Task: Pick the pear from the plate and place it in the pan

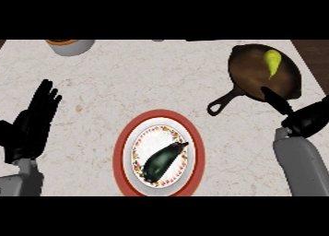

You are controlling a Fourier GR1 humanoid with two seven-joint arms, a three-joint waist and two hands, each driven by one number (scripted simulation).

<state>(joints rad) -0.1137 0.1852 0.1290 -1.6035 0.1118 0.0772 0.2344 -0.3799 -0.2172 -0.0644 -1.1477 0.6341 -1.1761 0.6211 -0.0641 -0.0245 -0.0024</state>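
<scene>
A yellow-green pear (273,61) lies inside the dark cast-iron pan (252,76) at the upper right, toward the pan's far side. The pan's handle (225,102) points down-left. My right hand (304,117) sits just below the pan's near rim, fingers spread straight, one finger over the rim, holding nothing. The red-rimmed plate (126,152) lies at the centre bottom with a dark eggplant (161,160) on it. My left hand (32,124) rests open at the left edge, fingers up.
A bowl with an orange rim (70,45) stands at the counter's far left edge. Dark floor shows beyond the counter's top corners. Bare marble lies between the plate and the pan.
</scene>
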